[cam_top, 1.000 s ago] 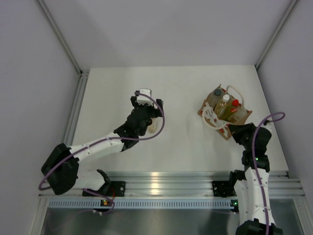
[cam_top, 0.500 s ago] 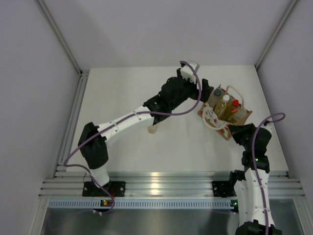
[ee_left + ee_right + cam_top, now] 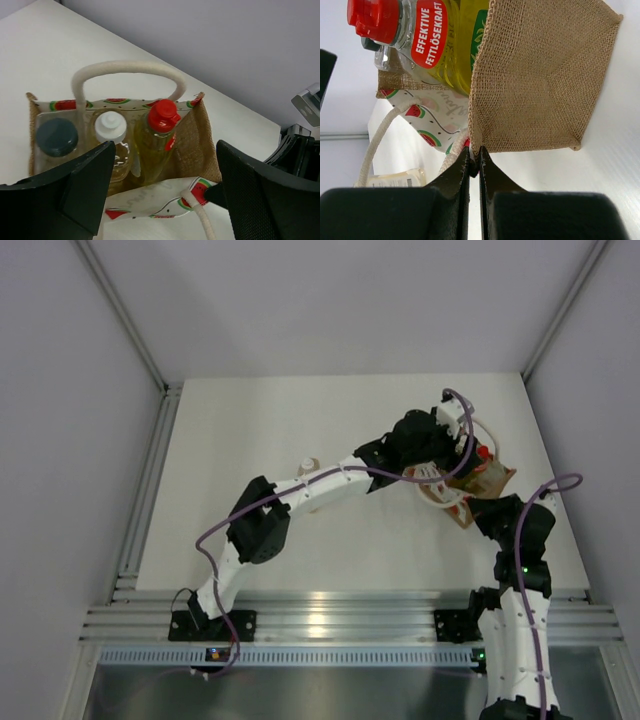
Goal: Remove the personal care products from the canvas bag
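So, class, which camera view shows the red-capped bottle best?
The left wrist view: the red-capped bottle stands upright in the bag, cap and yellow body clear. The right wrist view shows it close but cropped, label readable. The top view shows only its tiny red cap.

left arm (image 3: 310, 485) swung clear across the bench (image 3: 230, 440) from the middle-left, so its tool (image 3: 445, 445) now hangs spread wide right over the bag (image 3: 492, 480)

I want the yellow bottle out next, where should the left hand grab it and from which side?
Take the yellow bottle by its red cap and neck, from straight above: it stands roughly upright in the canvas bag, body walled in, the white-capped bottle alongside.
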You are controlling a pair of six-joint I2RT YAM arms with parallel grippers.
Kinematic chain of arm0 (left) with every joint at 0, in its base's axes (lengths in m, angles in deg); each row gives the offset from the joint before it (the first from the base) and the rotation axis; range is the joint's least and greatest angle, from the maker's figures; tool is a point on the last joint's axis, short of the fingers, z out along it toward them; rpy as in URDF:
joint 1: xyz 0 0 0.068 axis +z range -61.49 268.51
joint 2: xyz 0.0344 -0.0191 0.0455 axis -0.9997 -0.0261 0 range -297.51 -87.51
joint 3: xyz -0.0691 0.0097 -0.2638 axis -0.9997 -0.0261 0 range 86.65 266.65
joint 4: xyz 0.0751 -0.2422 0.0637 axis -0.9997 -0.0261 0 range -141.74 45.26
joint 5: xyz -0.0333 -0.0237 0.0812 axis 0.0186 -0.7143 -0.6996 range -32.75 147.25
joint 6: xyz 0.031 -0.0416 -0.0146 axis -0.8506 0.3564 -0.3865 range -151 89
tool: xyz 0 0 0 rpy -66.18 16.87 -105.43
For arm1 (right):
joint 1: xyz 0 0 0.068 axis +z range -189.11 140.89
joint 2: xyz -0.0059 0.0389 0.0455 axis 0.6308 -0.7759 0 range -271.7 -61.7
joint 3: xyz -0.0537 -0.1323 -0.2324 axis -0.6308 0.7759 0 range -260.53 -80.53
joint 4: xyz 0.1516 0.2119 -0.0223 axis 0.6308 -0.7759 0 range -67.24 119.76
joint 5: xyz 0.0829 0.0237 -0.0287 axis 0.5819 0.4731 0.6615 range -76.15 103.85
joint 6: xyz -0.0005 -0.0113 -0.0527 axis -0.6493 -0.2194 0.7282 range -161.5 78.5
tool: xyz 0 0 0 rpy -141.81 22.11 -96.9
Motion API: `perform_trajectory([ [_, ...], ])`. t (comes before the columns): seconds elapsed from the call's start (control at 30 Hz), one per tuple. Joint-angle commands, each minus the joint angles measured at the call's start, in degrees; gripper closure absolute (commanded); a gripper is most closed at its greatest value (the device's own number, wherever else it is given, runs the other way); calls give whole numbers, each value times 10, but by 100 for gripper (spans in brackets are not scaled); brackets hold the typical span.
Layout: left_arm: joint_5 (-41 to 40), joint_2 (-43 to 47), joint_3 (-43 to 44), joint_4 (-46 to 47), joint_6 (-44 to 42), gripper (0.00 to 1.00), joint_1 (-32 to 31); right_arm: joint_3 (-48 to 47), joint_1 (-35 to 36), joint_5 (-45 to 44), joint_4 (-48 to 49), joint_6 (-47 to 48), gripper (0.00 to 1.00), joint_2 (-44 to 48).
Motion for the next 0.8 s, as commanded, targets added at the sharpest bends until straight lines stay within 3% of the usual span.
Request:
perform_trajectory([
  [0.0, -2, -22, 53, 19, -28, 16, -22, -26, -4, 15, -12, 11, 100, 5],
  [0.17, -116, -59, 80, 19, -55, 27, -42, -29, -4, 35, -13, 13, 100, 7],
  [0.67, -183, -140, 168, 18, -85, 32, -48, -30, -3, 55, -11, 19, 100, 11],
  [0.77, -172, -151, 179, 18, -86, 46, -47, -29, -4, 55, -11, 23, 100, 5],
])
